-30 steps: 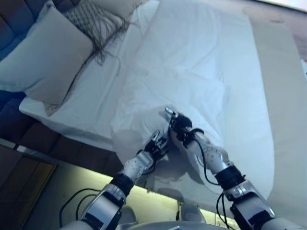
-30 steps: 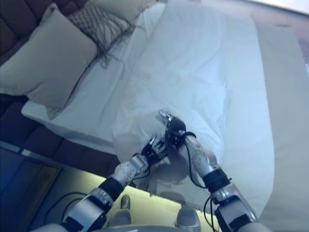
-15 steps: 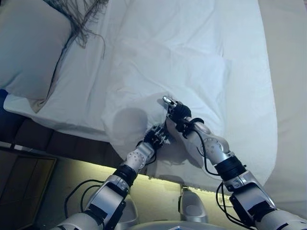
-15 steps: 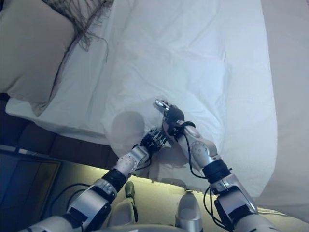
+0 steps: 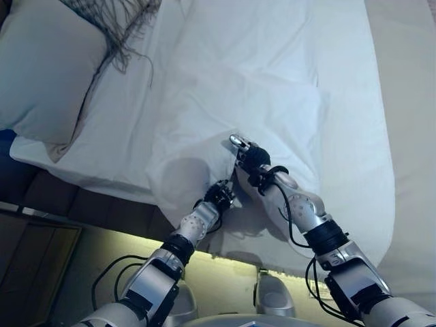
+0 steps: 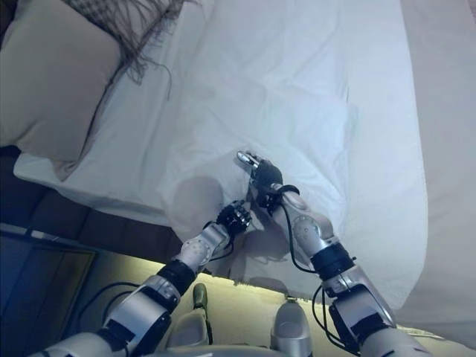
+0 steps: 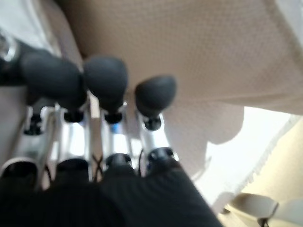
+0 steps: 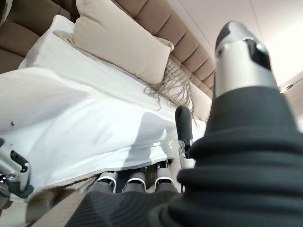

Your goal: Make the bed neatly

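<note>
Left hand (image 5: 219, 195): at the near overhanging edge of the white duvet (image 5: 272, 82), dark-tipped fingers curled against the beige underside in its wrist view. Whether they pinch the cloth or only press on it cannot be told.

Right hand (image 5: 251, 158): just beyond the left one, fingers tucked under the duvet's hemmed edge and hidden by it, thumb above; open, not gripping.

The duvet lies across the mattress beyond both hands, creased and bunched around them, its corner hanging over the bed's side.

Handling, as judged: soft, light, limp cloth that folds and drags rather than slides; best held at the hemmed edge or corner with both hands apart.

Farther off, beyond the left hand: a beige pillow (image 5: 48, 71) and a fringed throw (image 5: 122, 20) at the headboard.

No containers present.
</note>
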Tool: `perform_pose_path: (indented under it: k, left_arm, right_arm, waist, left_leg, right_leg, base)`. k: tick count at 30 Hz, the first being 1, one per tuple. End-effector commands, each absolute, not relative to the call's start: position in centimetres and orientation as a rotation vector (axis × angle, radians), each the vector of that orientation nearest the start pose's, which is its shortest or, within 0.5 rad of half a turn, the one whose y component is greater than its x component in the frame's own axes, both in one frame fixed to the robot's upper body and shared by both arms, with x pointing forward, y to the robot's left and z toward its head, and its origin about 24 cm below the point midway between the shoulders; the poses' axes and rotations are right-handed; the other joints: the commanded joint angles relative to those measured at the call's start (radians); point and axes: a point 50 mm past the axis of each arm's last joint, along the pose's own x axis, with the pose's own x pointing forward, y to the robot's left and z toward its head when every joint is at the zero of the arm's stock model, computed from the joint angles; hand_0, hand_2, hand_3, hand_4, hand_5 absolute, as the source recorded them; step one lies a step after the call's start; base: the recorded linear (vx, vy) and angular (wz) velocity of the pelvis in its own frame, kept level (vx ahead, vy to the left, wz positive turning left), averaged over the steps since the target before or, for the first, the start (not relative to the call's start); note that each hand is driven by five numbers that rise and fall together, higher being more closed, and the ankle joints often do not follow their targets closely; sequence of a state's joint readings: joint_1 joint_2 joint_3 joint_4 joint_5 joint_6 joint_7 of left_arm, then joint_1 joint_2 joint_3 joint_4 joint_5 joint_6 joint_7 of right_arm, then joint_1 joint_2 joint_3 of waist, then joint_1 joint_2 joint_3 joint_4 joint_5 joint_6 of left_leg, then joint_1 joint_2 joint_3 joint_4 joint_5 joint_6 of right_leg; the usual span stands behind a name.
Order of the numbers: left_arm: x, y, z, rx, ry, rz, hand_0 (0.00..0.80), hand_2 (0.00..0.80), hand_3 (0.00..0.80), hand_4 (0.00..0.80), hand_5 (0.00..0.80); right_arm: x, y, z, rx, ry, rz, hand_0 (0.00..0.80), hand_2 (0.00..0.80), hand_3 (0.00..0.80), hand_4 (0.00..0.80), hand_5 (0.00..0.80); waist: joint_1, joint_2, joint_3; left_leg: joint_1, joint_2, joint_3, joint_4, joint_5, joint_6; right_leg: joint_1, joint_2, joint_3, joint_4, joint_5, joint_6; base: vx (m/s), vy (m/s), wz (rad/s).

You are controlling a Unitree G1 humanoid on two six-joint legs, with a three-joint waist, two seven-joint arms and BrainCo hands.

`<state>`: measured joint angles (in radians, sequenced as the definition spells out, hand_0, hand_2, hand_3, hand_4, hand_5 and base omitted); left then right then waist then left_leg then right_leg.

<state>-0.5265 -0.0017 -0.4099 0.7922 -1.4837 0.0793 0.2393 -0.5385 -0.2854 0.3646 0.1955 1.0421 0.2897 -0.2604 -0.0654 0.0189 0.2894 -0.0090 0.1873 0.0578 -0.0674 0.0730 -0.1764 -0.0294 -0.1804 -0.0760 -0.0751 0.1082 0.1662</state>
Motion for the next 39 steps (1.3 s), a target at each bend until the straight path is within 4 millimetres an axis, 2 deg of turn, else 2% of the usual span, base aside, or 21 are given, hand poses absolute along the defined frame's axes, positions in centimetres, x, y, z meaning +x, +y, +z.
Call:
perform_pose_path:
  k: [1,5,9,16,23,27,32,33,34,35,39]
  left_arm:
    - [30.5,2.7,-0.2,-1.03,0.695,-0.099,0.8,0.8,0.8,0.8,0.8]
    - [29.8,4.8,-1.7,-0.989,0.691,-0.003,0.8,0.8,0.8,0.8,0.8]
    - [29.2,8.4,-3.5,-0.942,0.687,0.125,0.8,0.8,0.8,0.8,0.8]
    - [28.1,12.3,-5.3,-0.955,0.681,0.271,0.8,0.8,0.8,0.8,0.8]
    - [27.1,13.5,-6.1,-0.943,0.694,0.336,0.8,0.8,0.8,0.8,0.8]
    - [27.2,14.6,-6.0,-0.948,0.679,0.375,0.8,0.8,0.8,0.8,0.8]
    - [27.0,14.2,-6.2,-0.951,0.717,0.339,0.8,0.8,0.8,0.8,0.8]
    - [26.9,14.0,-6.4,-0.952,0.731,0.331,0.681,0.681,0.681,0.681,0.681]
    - [26.8,13.7,-6.5,-0.95,0.75,0.318,0.11,0.11,0.11,0.11,0.11]
    - [26.6,13.6,-6.6,-0.948,0.759,0.313,0.0,0.0,0.0,0.0,0.0]
    - [26.0,12.8,-7.1,-0.954,0.805,0.268,0.0,0.0,0.0,0.0,0.0]
  right_arm:
    - [32.1,-7.9,11.8,0.598,0.165,0.367,0.0,0.0,0.0,0.0,0.0]
    - [30.8,-8.7,9.4,0.626,0.214,0.355,0.0,0.0,0.0,0.0,0.0]
    - [29.2,-9.6,7.3,0.652,0.269,0.356,0.0,0.0,0.0,0.0,0.0]
    - [27.7,-10.8,5.3,0.668,0.316,0.344,0.0,0.0,0.0,0.0,0.0]
    - [26.8,-11.1,4.4,0.679,0.348,0.33,0.0,0.0,0.0,0.0,0.0]
    - [26.5,-11.3,3.9,0.684,0.369,0.325,0.0,0.0,0.0,0.0,0.0]
    - [26.2,-11.5,3.4,0.692,0.379,0.322,0.0,0.0,0.0,0.0,0.0]
    - [26.2,-11.5,3.4,0.692,0.381,0.323,0.0,0.0,0.0,0.0,0.0]
    - [26.3,-11.4,3.4,0.692,0.383,0.323,0.0,0.0,0.0,0.0,0.0]
    - [26.3,-11.4,3.4,0.692,0.385,0.323,0.0,0.0,0.0,0.0,0.0]
    - [26.0,-11.2,3.2,0.693,0.399,0.319,0.0,0.0,0.0,0.0,0.0]
  waist:
    - [0.017,-0.025,-0.116]
    - [0.029,-0.026,-0.155]
    - [0.034,-0.026,-0.198]
    - [0.043,-0.026,-0.233]
    - [0.056,-0.027,-0.253]
    - [0.055,-0.029,-0.261]
    - [0.055,-0.029,-0.266]
    - [0.055,-0.028,-0.268]
    - [0.055,-0.027,-0.269]
    - [0.055,-0.027,-0.27]
    - [0.054,-0.024,-0.275]
  left_leg:
    - [-0.036,0.043,-0.013,0.046,0.008,0.04]
    - [0.002,0.05,-0.01,0.04,0.001,0.041]
    - [0.047,0.058,-0.002,0.029,-0.004,0.042]
    - [0.099,0.06,0.001,0.016,-0.01,0.038]
    - [0.124,0.061,-0.001,0.005,-0.011,0.035]
    - [0.135,0.063,0.001,0.001,-0.011,0.034]
    - [0.14,0.064,0.002,0.001,-0.01,0.031]
    - [0.142,0.064,0.003,0.0,-0.009,0.031]
    - [0.143,0.065,0.003,-0.002,-0.009,0.031]
    - [0.144,0.065,0.003,-0.002,-0.009,0.03]
    - [0.149,0.065,0.009,-0.006,-0.009,0.03]
  right_leg:
    - [-0.013,-0.088,-0.005,0.08,-0.018,0.016]
    - [0.021,-0.084,-0.01,0.074,-0.027,0.016]
    - [0.061,-0.08,-0.014,0.064,-0.038,0.015]
    - [0.112,-0.08,-0.023,0.05,-0.045,0.014]
    - [0.14,-0.08,-0.035,0.036,-0.045,0.017]
    - [0.15,-0.08,-0.036,0.034,-0.045,0.019]
    - [0.157,-0.08,-0.039,0.032,-0.043,0.021]
    - [0.158,-0.08,-0.04,0.032,-0.043,0.021]
    - [0.16,-0.08,-0.041,0.03,-0.042,0.021]
    - [0.161,-0.08,-0.041,0.029,-0.041,0.021]
    - [0.167,-0.082,-0.044,0.024,-0.038,0.023]
  base:
    - [0.126,0.0,-0.01]
    - [0.135,0.0,-0.01]
    - [0.135,0.004,-0.03]
    - [0.087,0.001,0.0]
    - [0.056,-0.007,0.0]
    - [0.026,-0.005,0.0]
    - [0.0,0.0,0.0]
    - [0.0,0.0,0.0]
    - [0.0,0.0,0.0]
    - [0.0,0.0,0.0]
    - [0.0,0.0,0.0]
